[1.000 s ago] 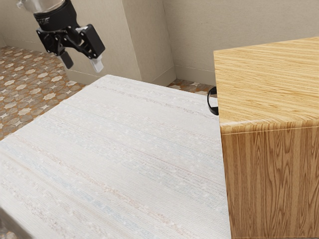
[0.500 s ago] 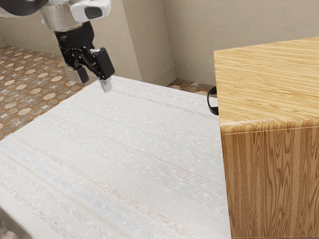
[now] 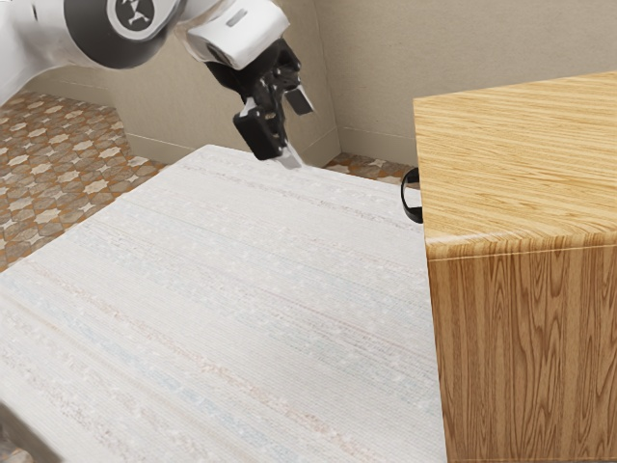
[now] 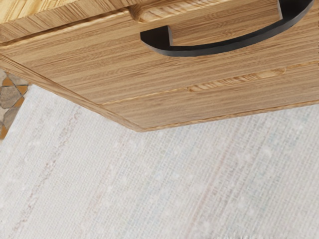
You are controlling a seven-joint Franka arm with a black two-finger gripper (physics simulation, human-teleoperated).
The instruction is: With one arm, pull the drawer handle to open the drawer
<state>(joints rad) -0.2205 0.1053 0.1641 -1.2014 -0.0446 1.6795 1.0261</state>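
**Spread pincer hangs above the table, apart from the handle**

Patterned floor tiles (image 3: 58, 145) lie below and behind the arm, with a beige wall (image 3: 434, 58) rising past them. A pale, woven-looking table (image 3: 241, 309) stretches under the pincer (image 3: 294, 130), whose fingers stand spread with nothing between them. It hangs above the table's far edge. Toward the exterior view's right of the pincer, and well apart from it, the black drawer handle (image 3: 412, 195) juts from a wooden cabinet (image 3: 521, 241) standing on the table. Only a curved part of the handle shows there, and the cabinet's corner hides the rest. The wrist view faces the drawer front (image 4: 149, 74), where the picture's edge cuts off the handle's right end.
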